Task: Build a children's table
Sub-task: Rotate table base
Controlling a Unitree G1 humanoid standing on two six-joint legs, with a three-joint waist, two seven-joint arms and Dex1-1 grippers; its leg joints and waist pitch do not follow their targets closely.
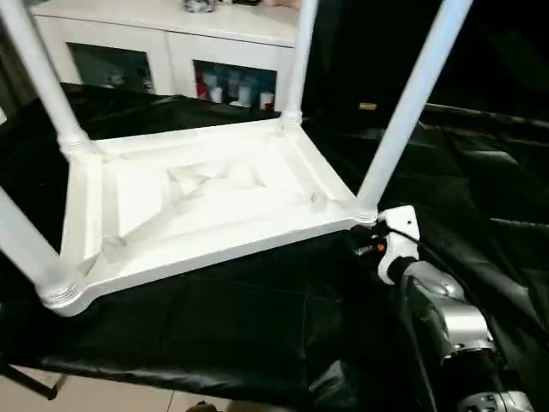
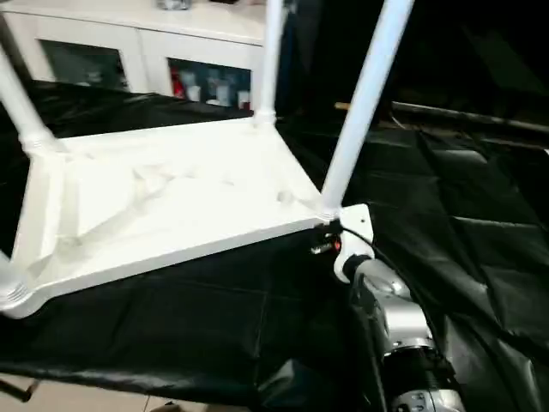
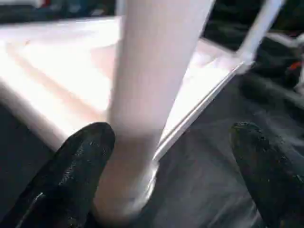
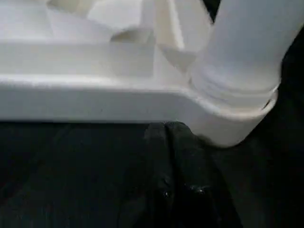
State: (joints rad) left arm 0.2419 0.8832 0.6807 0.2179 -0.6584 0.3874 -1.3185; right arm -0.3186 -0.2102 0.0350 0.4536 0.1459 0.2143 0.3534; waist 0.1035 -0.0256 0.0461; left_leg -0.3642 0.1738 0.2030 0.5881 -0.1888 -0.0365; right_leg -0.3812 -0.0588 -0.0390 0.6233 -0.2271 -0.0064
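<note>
The children's table (image 1: 197, 206) lies upside down on the black-covered work table (image 1: 257, 326). A white leg stands in each of its corner sockets: far left (image 1: 43, 77), far right (image 1: 296, 60), near right (image 1: 407, 112) and near left (image 1: 26, 249). My left gripper (image 3: 171, 137) is open. A leg (image 3: 152, 95) rises between its black fingers (image 3: 80, 161), nearer one of them. My right gripper (image 4: 166, 128) is shut, its tips just under the rim beside the near right corner socket (image 4: 237, 99). The right forearm (image 1: 446, 318) reaches to that corner.
A white cabinet (image 1: 171, 51) with glass doors stands behind the work table. The black cover lies wrinkled to the right (image 1: 489, 197). Light floor (image 1: 86, 395) shows past the table's near edge.
</note>
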